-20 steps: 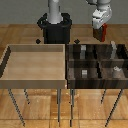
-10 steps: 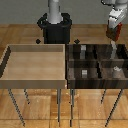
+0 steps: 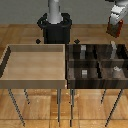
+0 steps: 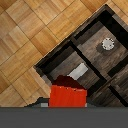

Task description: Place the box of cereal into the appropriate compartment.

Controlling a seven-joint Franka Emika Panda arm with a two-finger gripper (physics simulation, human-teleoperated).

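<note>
The box of cereal (image 3: 115, 29) is a small red box with darker markings, held in the air at the exterior view's upper right, above and behind the far right corner of the dark compartment tray (image 3: 98, 62). My gripper (image 3: 116, 22) is shut on it from above. In the wrist view the red box (image 4: 67, 95) fills the near middle, hanging over the edge of the dark tray (image 4: 75, 47), with wooden floor beside it. The fingertips themselves are hidden by the box.
A light wooden tray (image 3: 10, 62) stands at the exterior view's left, joined to the dark tray, both on thin legs. Small grey blocks (image 3: 85, 73) sit in several compartments; one (image 4: 77, 72) lies just past the box, and a round pale object (image 4: 107, 44) lies further on. The robot base (image 3: 55, 27) is behind.
My gripper has carried the red box up and towards the exterior view's right, from above the dark tray's back to near its far right corner.
</note>
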